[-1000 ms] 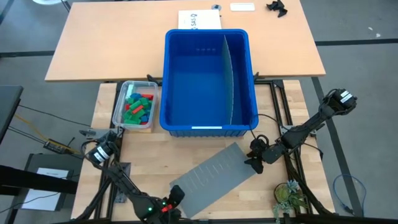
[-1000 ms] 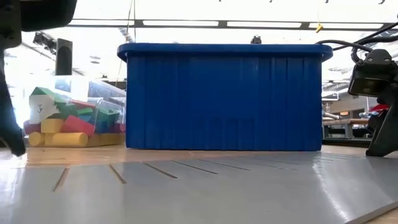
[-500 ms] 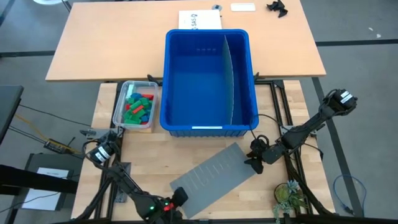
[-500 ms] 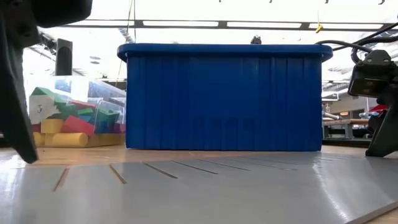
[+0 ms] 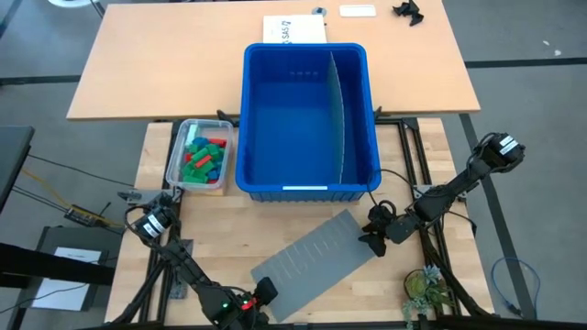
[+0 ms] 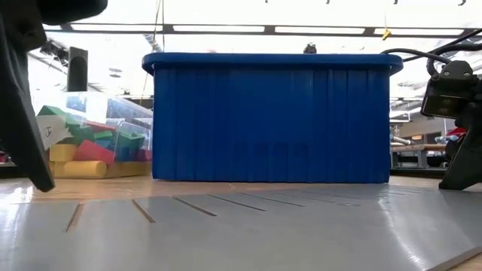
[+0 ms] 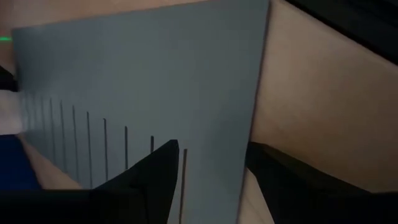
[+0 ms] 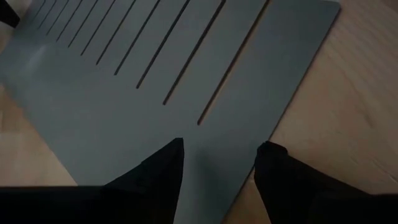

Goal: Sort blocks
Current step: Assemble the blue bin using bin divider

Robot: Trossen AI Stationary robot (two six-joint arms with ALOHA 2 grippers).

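Red, green, blue blocks (image 5: 203, 159) heaped, seemingly jumbled.

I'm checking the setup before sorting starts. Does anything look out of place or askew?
Yes: a grey slotted panel lies flat and skewed on the table in front of the blue bin, between both open grippers. It resembles the bin's upright divider. The blocks sit inside their clear tub, unspilled.

High view straight down; low view level at blue bin (image 6: 271, 117); wrists close over grey slotted sheet (image 8: 155, 81)
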